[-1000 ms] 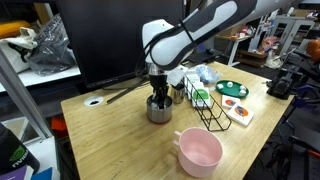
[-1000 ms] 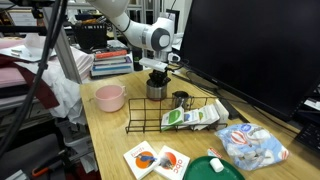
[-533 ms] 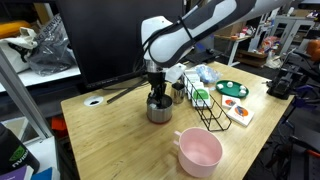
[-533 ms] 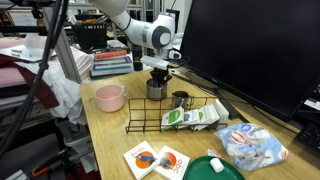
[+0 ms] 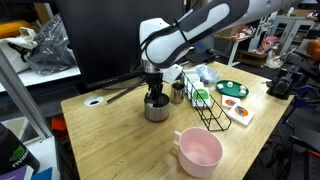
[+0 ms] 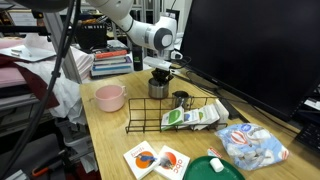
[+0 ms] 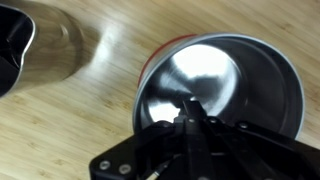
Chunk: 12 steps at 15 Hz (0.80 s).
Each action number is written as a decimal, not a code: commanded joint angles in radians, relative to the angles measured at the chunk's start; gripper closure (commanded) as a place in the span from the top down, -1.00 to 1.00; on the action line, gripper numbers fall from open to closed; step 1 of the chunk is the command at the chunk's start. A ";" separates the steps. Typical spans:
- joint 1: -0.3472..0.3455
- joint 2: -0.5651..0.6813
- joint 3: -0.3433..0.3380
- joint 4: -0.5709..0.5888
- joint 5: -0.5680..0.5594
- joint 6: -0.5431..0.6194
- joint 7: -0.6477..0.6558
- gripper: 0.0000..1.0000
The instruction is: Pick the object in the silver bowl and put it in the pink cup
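Note:
The silver bowl (image 5: 156,110) stands mid-table in both exterior views (image 6: 158,90). My gripper (image 5: 155,97) reaches straight down into it (image 6: 158,76). In the wrist view the bowl (image 7: 262,62) fills the right side, and my fingers (image 7: 187,108) are pressed together over its shiny bottom. The small pale object is hidden; I see nothing pale in the bare part of the bowl. The pink cup (image 5: 200,151) stands empty near the table's front edge, well apart from the bowl (image 6: 110,97).
A slim metal cup (image 5: 177,93) stands close beside the bowl (image 6: 181,99) (image 7: 45,45). A black wire rack (image 5: 206,108) with packets, a green plate (image 5: 232,88), picture cards (image 6: 155,160) and a plastic bag (image 6: 255,146) lie further along. A big dark monitor (image 6: 250,50) stands behind.
The gripper and the bowl have shifted very slightly sideways; the gripper stays down inside the bowl. Nothing else has moved.

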 commanded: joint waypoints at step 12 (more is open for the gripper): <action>-0.051 0.018 0.036 0.007 0.081 0.043 -0.058 -1.00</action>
